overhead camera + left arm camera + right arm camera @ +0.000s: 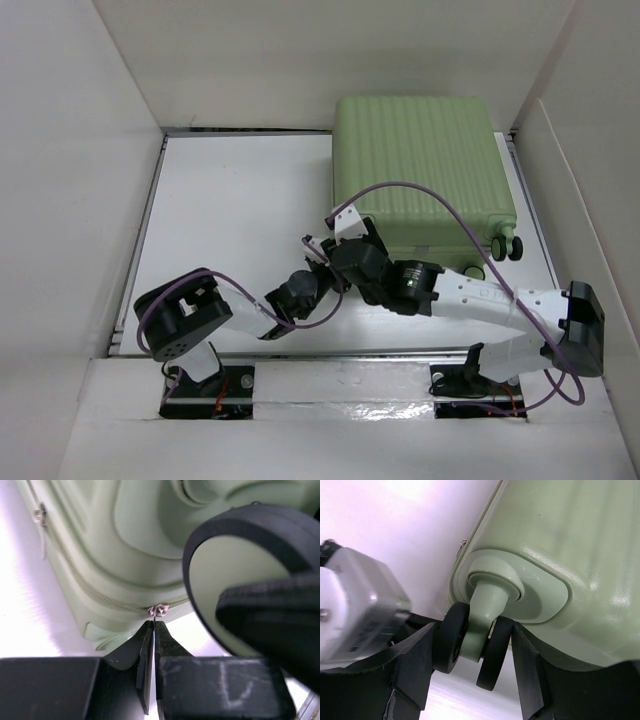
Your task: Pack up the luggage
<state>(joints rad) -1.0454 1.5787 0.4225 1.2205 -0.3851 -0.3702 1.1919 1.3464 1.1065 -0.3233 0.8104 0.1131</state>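
Table (240, 200): white top, boxed in by pale walls. Left claw (154, 624): fingers pressed together, apparently nipping the thin tab of the zip pull (159, 610), which sat directly ahead of the tips at the suitcase's near-left corner. Zip seam (75, 575): ran from that pull up the left side of the case to a second pull (40, 516); judged to be the line any drag would have to follow. Suitcase (420, 170): lay flat and closed at the far right of the table, ribbed shell up, long axis running near to far, its near-left corner turned toward both arms. Wheel (451, 637): twin black discs at that same corner. Right claw (472, 630): set wide around the wheel, a finger seemingly against each disc, bracing the case. Left arm judged the working one for the zip, the right arm the anchor.
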